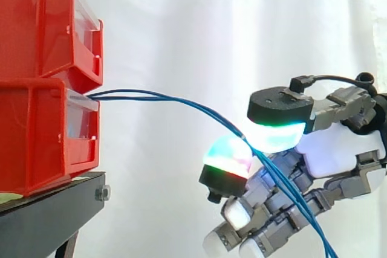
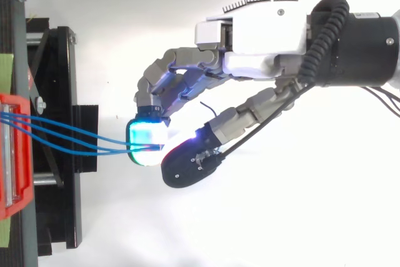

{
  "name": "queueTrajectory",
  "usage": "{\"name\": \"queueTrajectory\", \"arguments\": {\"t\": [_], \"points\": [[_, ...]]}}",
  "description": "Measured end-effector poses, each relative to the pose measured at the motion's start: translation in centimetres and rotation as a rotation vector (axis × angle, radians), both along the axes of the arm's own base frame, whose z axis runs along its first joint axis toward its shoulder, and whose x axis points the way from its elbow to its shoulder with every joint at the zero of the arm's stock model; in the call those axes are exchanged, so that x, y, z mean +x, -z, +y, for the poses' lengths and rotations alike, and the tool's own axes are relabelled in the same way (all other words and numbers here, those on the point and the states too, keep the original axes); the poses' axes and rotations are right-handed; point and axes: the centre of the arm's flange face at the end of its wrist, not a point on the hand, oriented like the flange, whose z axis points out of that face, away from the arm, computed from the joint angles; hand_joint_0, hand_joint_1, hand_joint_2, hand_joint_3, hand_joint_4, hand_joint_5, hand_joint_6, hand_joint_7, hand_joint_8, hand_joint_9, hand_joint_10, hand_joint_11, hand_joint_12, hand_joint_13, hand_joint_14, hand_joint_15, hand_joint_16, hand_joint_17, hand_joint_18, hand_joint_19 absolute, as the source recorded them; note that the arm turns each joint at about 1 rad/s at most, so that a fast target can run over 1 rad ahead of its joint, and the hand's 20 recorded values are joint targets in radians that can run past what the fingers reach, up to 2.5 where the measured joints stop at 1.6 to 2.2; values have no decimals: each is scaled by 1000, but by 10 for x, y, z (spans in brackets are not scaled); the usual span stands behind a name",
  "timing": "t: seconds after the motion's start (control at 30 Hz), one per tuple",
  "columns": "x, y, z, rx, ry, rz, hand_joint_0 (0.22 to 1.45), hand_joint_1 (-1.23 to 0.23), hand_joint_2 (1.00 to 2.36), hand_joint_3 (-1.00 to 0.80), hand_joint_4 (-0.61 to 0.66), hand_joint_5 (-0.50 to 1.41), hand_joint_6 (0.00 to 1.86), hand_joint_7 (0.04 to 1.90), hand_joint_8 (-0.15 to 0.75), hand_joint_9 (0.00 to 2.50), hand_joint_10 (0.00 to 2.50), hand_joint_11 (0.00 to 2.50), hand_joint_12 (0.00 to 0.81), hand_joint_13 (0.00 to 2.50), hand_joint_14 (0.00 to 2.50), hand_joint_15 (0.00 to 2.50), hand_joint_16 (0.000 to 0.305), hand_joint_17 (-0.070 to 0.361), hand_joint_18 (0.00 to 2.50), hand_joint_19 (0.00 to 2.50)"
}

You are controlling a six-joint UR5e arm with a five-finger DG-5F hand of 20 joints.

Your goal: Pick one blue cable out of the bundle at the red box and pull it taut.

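Blue cables (image 1: 181,99) come out of the lower red bin (image 1: 36,137) and run right in a gentle arc to my hand (image 1: 332,149). In the top view three blue strands (image 2: 75,136) leave the bin (image 2: 14,154) and meet at a cyan-glowing fingertip (image 2: 147,137). My hand (image 2: 262,35) is curled, and the thumb pad (image 1: 279,132) and a finger pad (image 1: 228,154) pinch the strands where they meet. Below the pinch at least two strands hang down across the other fingers to the bottom right (image 1: 314,228).
A second red bin (image 1: 42,22) sits on top of the lower one. Both rest on a black stand (image 1: 48,216) at the left. A white curtain is behind. The arm comes in from the right.
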Motion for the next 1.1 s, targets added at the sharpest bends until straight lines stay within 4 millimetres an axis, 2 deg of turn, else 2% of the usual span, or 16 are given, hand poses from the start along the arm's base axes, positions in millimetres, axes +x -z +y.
{"name": "queueTrajectory", "arguments": {"t": [0.33,0.57,0.7,0.9,1.03,1.1], "points": [[-11,-17,0,8,5,33,686,-901,1017,-239,89,-192,869,844,356,789,12,727,377,363,4,100,58,130,413,136],[-18,-33,0,0,21,41,728,-954,1012,-333,130,-197,867,821,345,757,12,715,379,366,3,89,58,131,437,119],[-19,-35,0,-3,28,47,724,-964,1003,-460,142,-197,861,845,345,746,12,710,380,368,4,97,58,131,445,117],[-20,-35,0,-3,31,48,602,-901,1000,-500,153,-189,854,859,357,743,16,687,382,359,5,109,58,131,423,167],[-20,-35,1,-4,30,48,592,-845,1000,-492,163,-166,846,907,372,790,15,679,380,399,5,126,58,130,451,190],[-20,-35,1,-4,30,48,603,-808,1007,-417,172,-159,854,928,376,833,12,695,378,435,5,138,57,129,485,206]]}}
